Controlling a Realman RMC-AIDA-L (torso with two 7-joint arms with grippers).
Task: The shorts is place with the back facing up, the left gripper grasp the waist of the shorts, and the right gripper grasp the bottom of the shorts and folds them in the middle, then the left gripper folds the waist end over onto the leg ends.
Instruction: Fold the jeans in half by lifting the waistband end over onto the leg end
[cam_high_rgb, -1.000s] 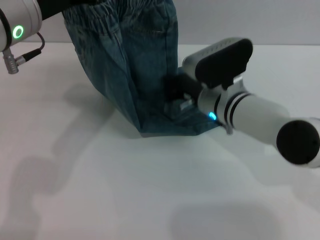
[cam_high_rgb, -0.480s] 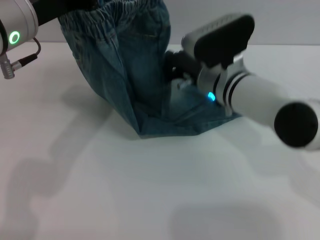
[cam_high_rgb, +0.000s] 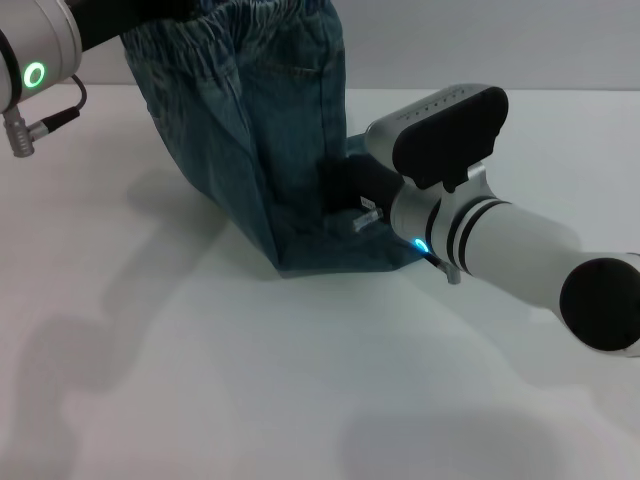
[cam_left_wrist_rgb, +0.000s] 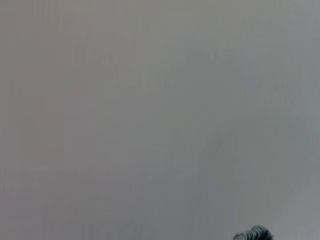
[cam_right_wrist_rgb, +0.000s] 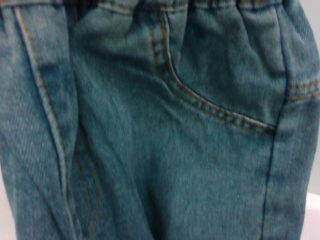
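The blue denim shorts (cam_high_rgb: 265, 150) hang by their elastic waist (cam_high_rgb: 240, 20) at the top left of the head view, and their leg ends (cam_high_rgb: 340, 262) rest on the white table (cam_high_rgb: 250, 380). My left gripper (cam_high_rgb: 150, 12) is up at the picture's top edge, shut on the waist. My right gripper (cam_high_rgb: 345, 190) presses against the lower right side of the shorts, just above the leg ends. The right wrist view is filled with the shorts (cam_right_wrist_rgb: 160, 130), showing a pocket seam and waistband. Only a scrap of denim (cam_left_wrist_rgb: 252, 234) enters the left wrist view.
The white table spreads in front of and to both sides of the shorts. My right forearm (cam_high_rgb: 520, 260) reaches in from the lower right, low over the table. A grey wall (cam_high_rgb: 500, 40) stands behind.
My right gripper rose toward the back half a second ago and has since come back down against the lower part of the shorts. The lifted waist has shifted slightly.
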